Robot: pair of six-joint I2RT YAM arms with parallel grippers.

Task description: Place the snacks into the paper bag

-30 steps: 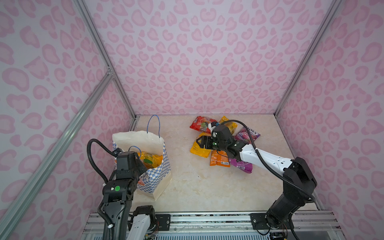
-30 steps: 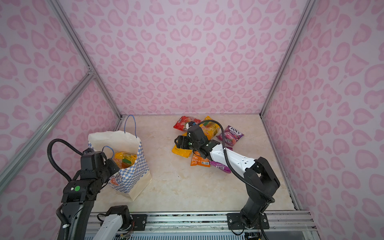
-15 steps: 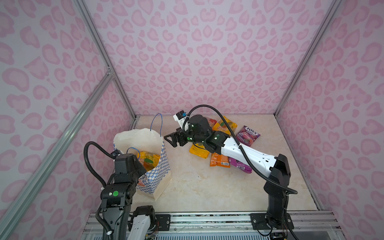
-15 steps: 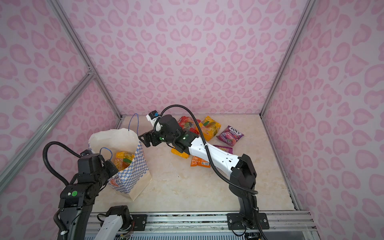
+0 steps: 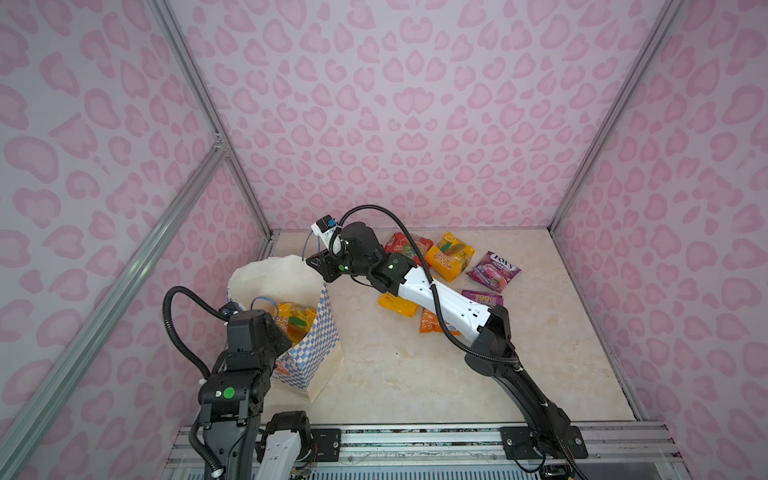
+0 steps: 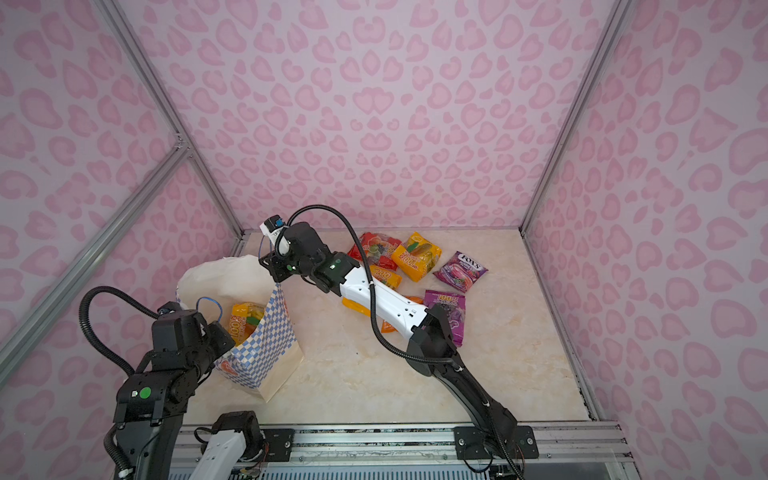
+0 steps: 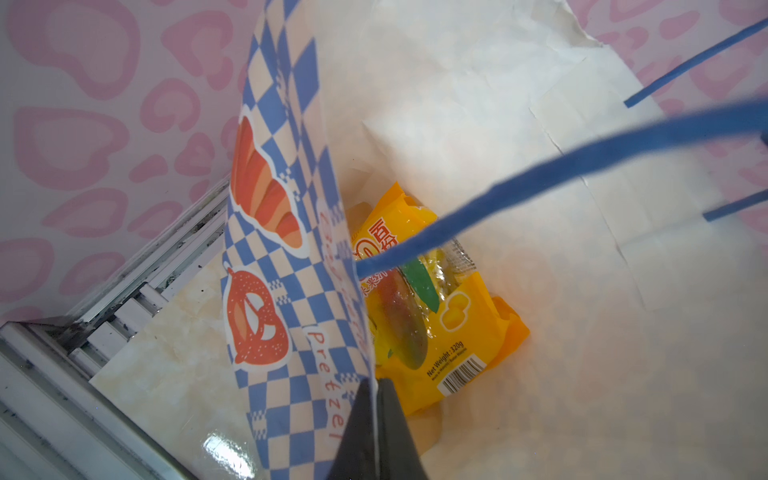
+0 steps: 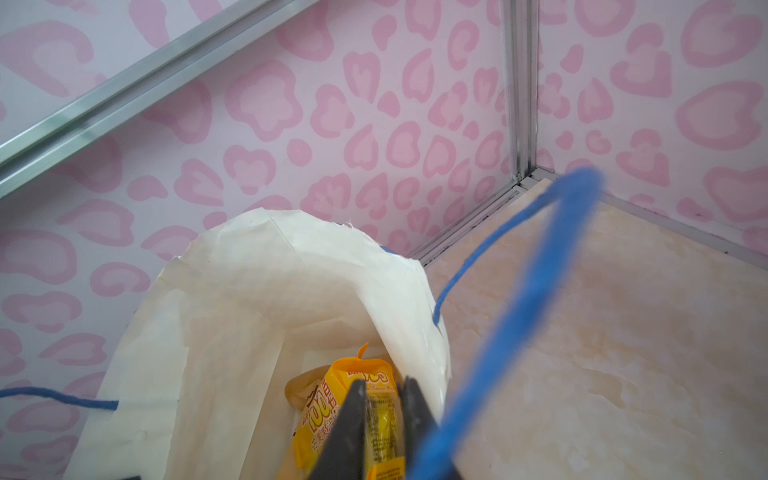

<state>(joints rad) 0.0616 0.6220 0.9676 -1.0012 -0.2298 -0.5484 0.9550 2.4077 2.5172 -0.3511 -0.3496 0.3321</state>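
- Paper bag [image 5: 272, 277], white with a blue-checkered band, stands open at the left of the beige table [image 5: 395, 374] in both top views [image 6: 266, 345].
- The right gripper [image 5: 318, 265] reaches across the middle and hangs over the bag's far corner. In the right wrist view [image 8: 384, 384] its fingers are drawn almost together with nothing pinched, and the slit between them shows only what lies in the bag below.
- The left gripper [image 7: 376, 384] is clenched on the top edge of the bag's near wall, one finger outside and one inside.
- The loose snacks lie clustered right of the bag, toward the back wall: a red packet [image 5: 401, 245] touching a yellow packet [image 5: 449, 257], a purple FOX'S packet [image 5: 493, 269] just beside, a second purple packet [image 5: 484, 297], a flat yellow packet [image 5: 398, 304] and an orange packet [image 5: 430, 326], both partly under the right arm.
- One mango packet [image 7: 457, 320] lies inside the bag.
- A blue cord handle [image 8: 519, 316] runs just beside the right gripper's fingers. It is blurred, so I cannot tell whether it touches them.
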